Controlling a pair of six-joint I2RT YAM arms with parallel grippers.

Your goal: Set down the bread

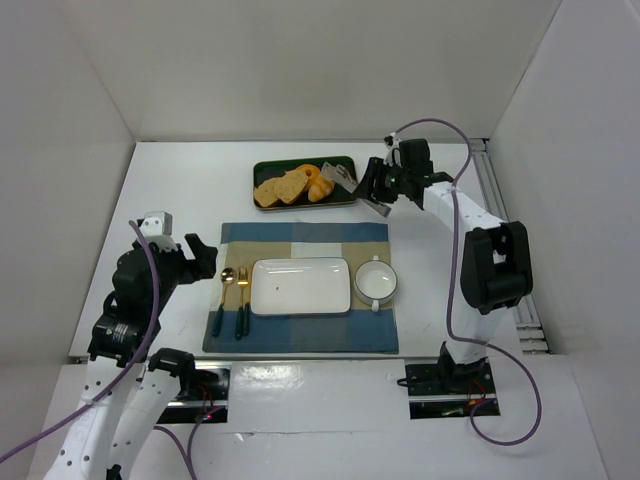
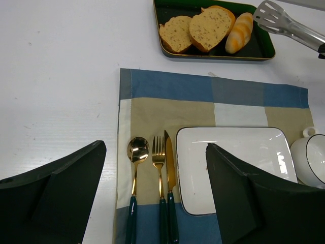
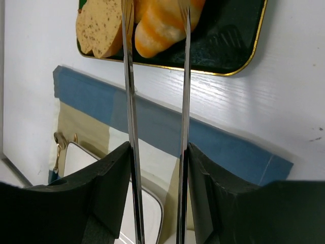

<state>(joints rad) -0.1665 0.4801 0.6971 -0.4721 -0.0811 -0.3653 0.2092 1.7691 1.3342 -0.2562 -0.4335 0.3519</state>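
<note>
The bread (image 1: 320, 187) is a golden-yellow ridged roll lying in a dark green tray (image 1: 262, 168) at the back, right of the toast slices. It also shows in the left wrist view (image 2: 239, 32) and the right wrist view (image 3: 160, 25). My right gripper (image 1: 378, 193) (image 3: 157, 152) is shut on metal tongs (image 1: 345, 181) (image 3: 129, 101). The tongs' arms stand apart, and their tip (image 2: 271, 14) hangs over the tray just right of the roll, not gripping it. My left gripper (image 1: 200, 258) (image 2: 155, 152) is open and empty beside the placemat's left edge.
A blue and tan placemat (image 1: 300, 240) holds a white rectangular plate (image 1: 300, 286), a white cup (image 1: 377, 282), and a gold spoon, fork and knife (image 1: 234, 290). Toast slices (image 1: 280, 187) fill the tray's left part. White walls close in the table.
</note>
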